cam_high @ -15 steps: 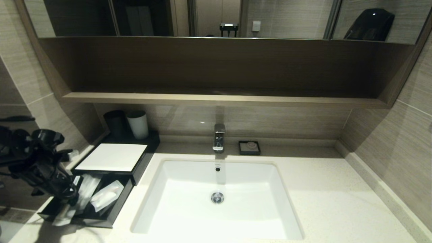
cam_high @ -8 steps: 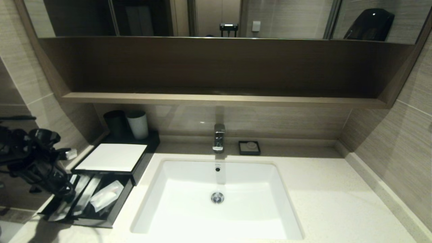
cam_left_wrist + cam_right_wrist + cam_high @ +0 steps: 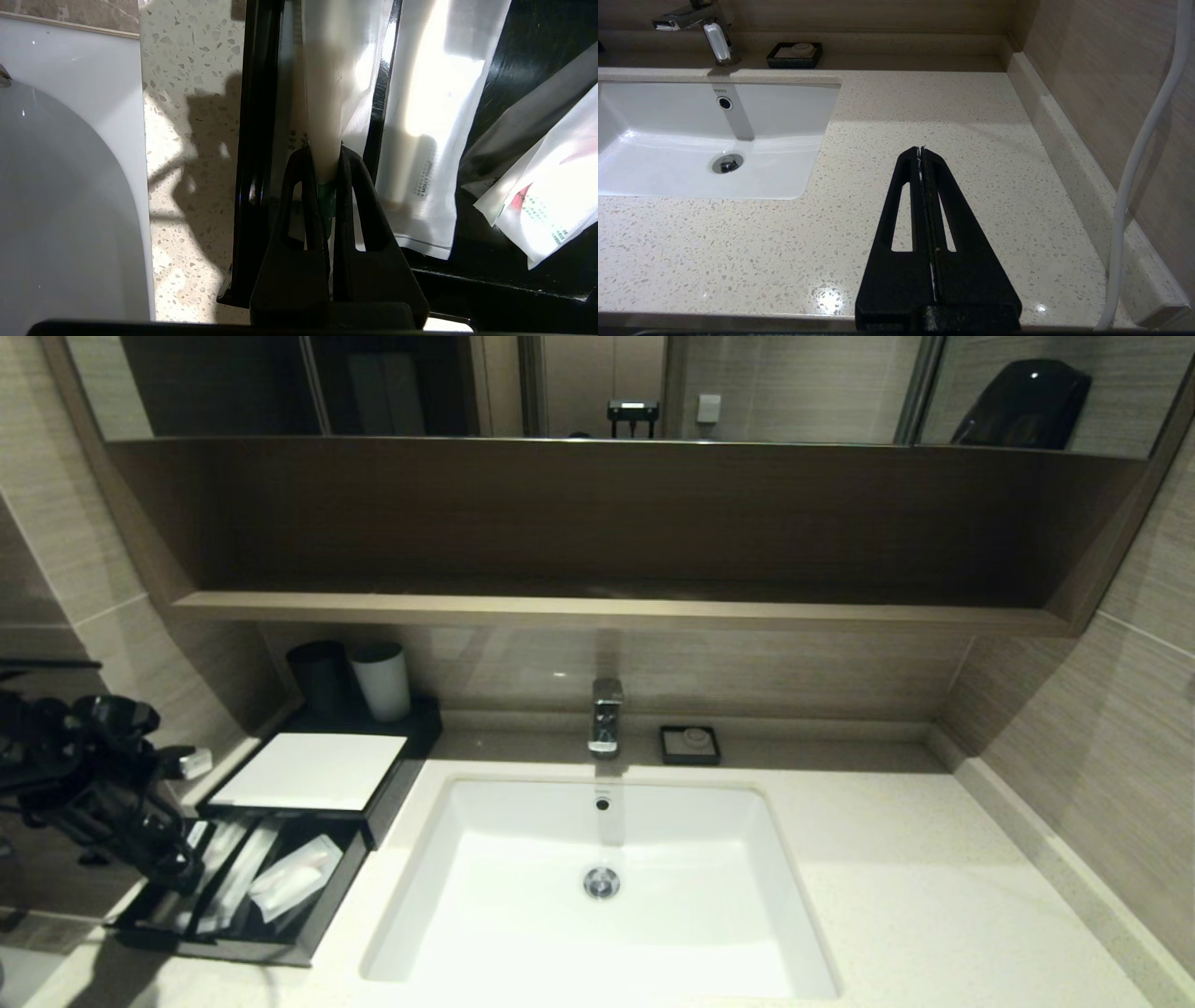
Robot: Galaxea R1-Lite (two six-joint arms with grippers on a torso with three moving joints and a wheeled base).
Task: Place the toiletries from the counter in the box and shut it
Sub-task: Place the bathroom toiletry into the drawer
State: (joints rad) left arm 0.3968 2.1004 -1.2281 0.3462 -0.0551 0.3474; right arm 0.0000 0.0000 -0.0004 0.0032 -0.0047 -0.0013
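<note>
Box (image 3: 308, 771): low black rectangle with a flat white top panel, on the speckled cream stone surface (image 3: 896, 887), left of the sink; its shallow black drawer (image 3: 313, 919) is pulled out.

Toiletries (image 3: 294, 877): slim, glossy clear-wrapped packets inside the drawer.

Left tool (image 3: 325, 151): over the drawer, clamped on a green-labelled packet (image 3: 327, 93).

Right tool (image 3: 921, 150): black tapered fingers together, right of the box, over bare surface.

Head view high above the sink (image 3: 597, 896), looking down, wrist views close (right shares it)
</note>
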